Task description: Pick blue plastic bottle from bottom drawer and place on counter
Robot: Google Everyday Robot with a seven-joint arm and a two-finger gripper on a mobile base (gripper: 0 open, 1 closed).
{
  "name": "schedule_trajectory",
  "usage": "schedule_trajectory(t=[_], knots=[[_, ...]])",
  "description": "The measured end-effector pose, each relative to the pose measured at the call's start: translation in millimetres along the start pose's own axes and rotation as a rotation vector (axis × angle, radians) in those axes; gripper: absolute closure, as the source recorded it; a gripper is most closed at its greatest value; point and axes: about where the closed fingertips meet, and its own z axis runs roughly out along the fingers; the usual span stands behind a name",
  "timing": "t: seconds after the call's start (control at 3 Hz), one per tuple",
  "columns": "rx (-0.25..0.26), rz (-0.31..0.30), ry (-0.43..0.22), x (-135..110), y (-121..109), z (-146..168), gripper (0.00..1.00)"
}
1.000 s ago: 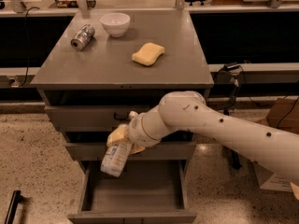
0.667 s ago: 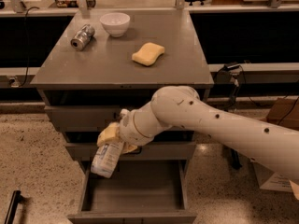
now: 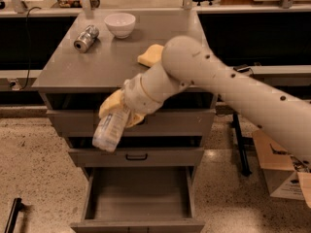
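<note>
gripper (image 3: 119,113): risen to just under counter (image 3: 73,76) front edge | blue plastic bottle (image 3: 109,130): lifted along, nearer counter

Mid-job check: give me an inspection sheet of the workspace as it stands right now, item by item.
Surface: counter carries only clutter; the bottle is not yet on it.
Job's things: blue plastic bottle held tilted in the air, below the counter's front edge; bottom drawer pulled open, nothing seen inside.
Clutter: silver can on its side, white bowl and yellow sponge, all on the counter.
Grippers: tool shut on the bottle, in front of the top drawer.
Cables: dark cable hanging left of the cabinet.
Surroundings: speckled floor; cardboard box at right.
</note>
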Motion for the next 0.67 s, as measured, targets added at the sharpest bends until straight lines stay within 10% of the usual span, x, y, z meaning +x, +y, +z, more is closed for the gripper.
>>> schedule_trajectory(t=[0.67], knots=[[0.04,0.0,0.0,84,-54,-39,1.0]])
